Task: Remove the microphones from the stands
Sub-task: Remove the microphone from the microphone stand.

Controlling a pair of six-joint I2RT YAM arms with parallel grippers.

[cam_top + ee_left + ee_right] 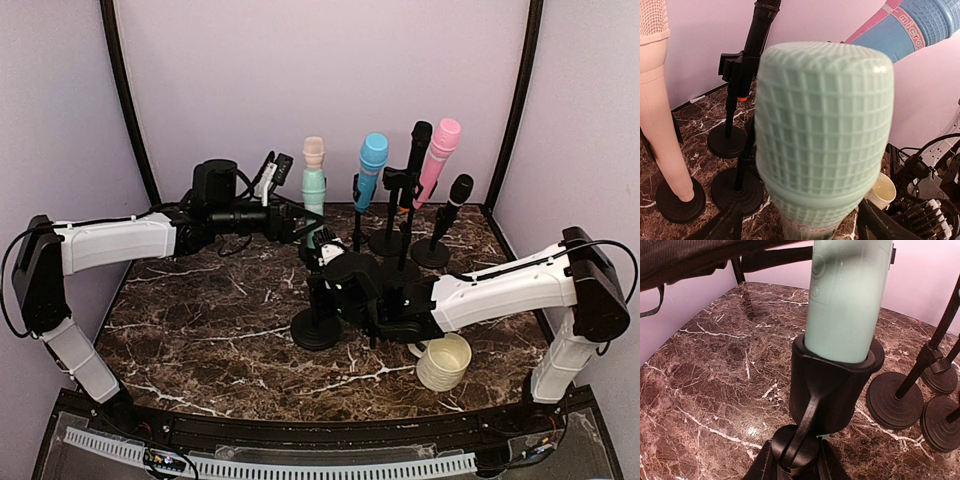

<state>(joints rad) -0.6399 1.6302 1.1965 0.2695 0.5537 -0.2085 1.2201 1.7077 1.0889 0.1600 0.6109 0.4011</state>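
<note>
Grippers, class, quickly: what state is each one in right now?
Left gripper: open, fingers either side of the mint microphone.
Right gripper: shut on the stand, just below its clip.

Light: even, diffuse, from overhead; all three views bright.

Top view: moderately clear. Soft, short shadow round the stand (317,330) base; faint sheen on the table (200,330).

Left wrist: mic (825,130) head very close, mesh soft and out of focus. The other stands (732,100) behind it are sharper.

Right wrist: small white glare spot on the table near the stand. Stand holder sharp but dark, little surface detail. Mic body pale, slightly washed out. Table edge bows toward the frame edges.
</note>
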